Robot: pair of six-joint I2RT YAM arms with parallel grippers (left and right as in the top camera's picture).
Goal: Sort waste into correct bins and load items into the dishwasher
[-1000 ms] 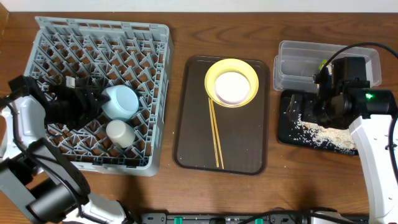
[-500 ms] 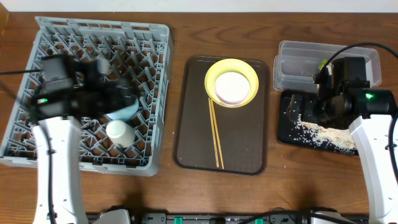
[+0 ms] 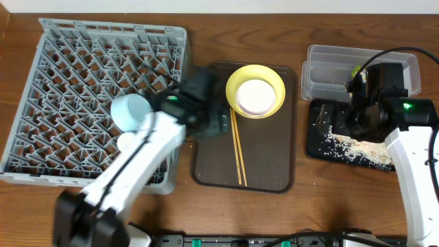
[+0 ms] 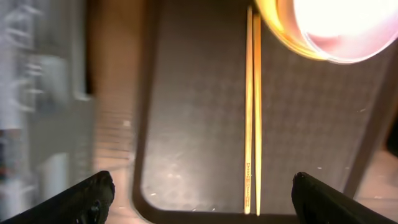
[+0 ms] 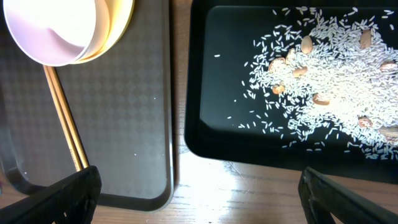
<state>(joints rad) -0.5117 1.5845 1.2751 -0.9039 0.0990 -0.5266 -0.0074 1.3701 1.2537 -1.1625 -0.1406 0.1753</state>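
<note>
The grey dishwasher rack (image 3: 75, 82) holds the light blue bowl (image 3: 130, 111) and the white bowl (image 3: 125, 141), which my left arm partly covers. My left gripper (image 3: 209, 120) (image 4: 208, 199) hangs open and empty over the left part of the brown serving tray (image 3: 212, 165). On that tray lie the chopsticks (image 3: 238, 147) (image 4: 253, 112) and the yellow plate (image 3: 255, 90) (image 4: 329, 28). My right gripper (image 3: 357, 116) (image 5: 205, 196) is open and empty above the black tray (image 3: 322, 147) (image 5: 211, 93) scattered with rice crumbs (image 3: 357, 145) (image 5: 317, 68). A green wrapper (image 3: 356, 69) lies in the clear tub (image 3: 329, 65).
Bare wooden table (image 5: 249, 193) shows in the narrow gap between the serving tray (image 5: 124, 124) and the black tray. The rack's edge (image 4: 37, 93) is blurred at the left of the left wrist view. The clear tub stands right behind the black tray.
My left arm has swung right from over the rack to the serving tray, its jaws opening wider. The blue bowl stays in the rack. The right arm has not moved.
</note>
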